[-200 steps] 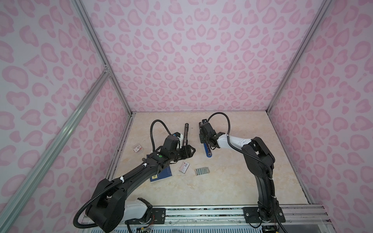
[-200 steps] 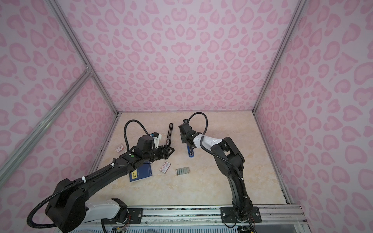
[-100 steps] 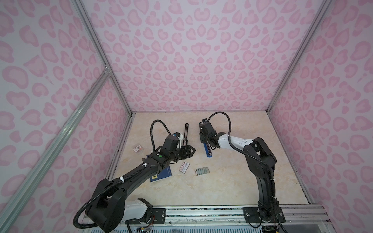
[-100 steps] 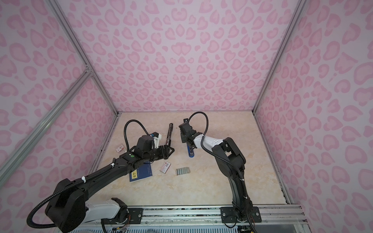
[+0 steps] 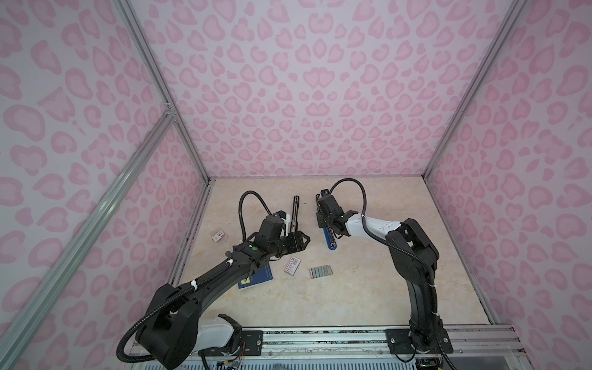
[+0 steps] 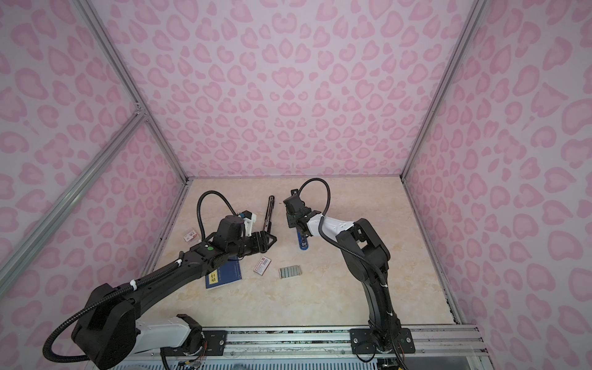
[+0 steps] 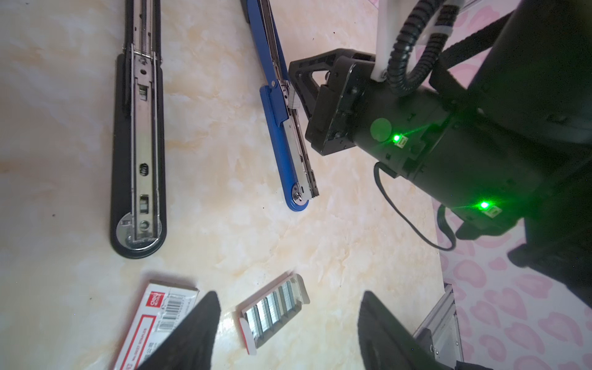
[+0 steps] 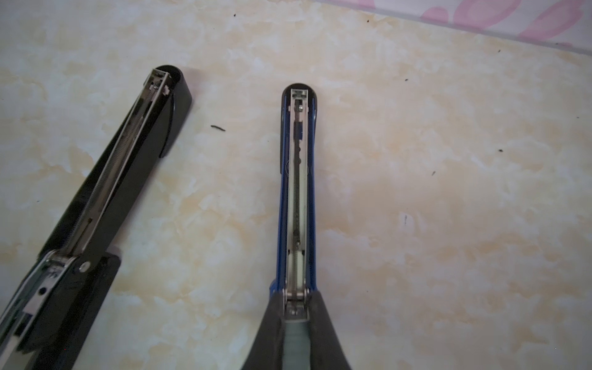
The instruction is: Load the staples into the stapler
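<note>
**Staples on the counter; left end effector released, right end effector clenched at the blue stapler.**

Nearest, the staples (image 5: 321,272), thin silvery-grey metal strips laid side by side in a small flat rectangle, lie on the beige marbled counter (image 5: 368,298). They are just beside a white-and-red barcoded cardboard box (image 5: 293,265) and near a dark blue booklet (image 5: 256,279). Just beyond them hangs the left end effector (image 5: 303,247), apart from the staples, fingers spread and empty. Farther back, the long blue-and-steel stapler (image 5: 330,245) lies opened flat. The right end effector (image 8: 296,301) is over its hinge end, clenched on a short grey strip (image 8: 296,342). Whether that strip sits in the channel cannot be told. To the left, a long black stapler (image 5: 295,209) lies opened flat, apart from the blue one.
</note>
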You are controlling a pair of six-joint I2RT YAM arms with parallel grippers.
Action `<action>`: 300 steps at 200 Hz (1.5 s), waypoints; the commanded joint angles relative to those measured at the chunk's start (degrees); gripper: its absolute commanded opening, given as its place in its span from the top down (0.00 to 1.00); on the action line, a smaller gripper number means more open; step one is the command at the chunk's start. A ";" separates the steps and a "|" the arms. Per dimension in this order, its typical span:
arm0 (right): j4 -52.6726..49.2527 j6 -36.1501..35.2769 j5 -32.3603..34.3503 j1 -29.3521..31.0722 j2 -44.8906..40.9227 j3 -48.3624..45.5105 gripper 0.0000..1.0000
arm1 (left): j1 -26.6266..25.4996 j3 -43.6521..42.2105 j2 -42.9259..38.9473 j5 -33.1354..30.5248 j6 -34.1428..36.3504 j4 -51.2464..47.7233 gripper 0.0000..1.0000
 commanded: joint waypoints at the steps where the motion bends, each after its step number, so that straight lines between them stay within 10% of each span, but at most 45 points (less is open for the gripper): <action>1: 0.35 0.21 0.51 0.17 0.58 -0.61 0.86 | 0.06 -0.06 -0.45 -0.49 -0.15 1.55 0.29; 149: 0.96 1.17 1.22 1.06 -2.40 -5.47 0.84 | 0.06 -0.65 -0.14 -0.32 -0.41 2.00 0.29; 230: -1.13 0.83 0.87 1.41 -6.09 -5.46 0.66 | 0.06 -1.62 -2.04 -0.49 -0.78 2.00 0.29; 300: -13.54 -1.98 -14.61 -4.85 -5.06 2.51 0.72 | 0.06 -3.55 -7.20 -2.26 -0.25 -0.39 0.29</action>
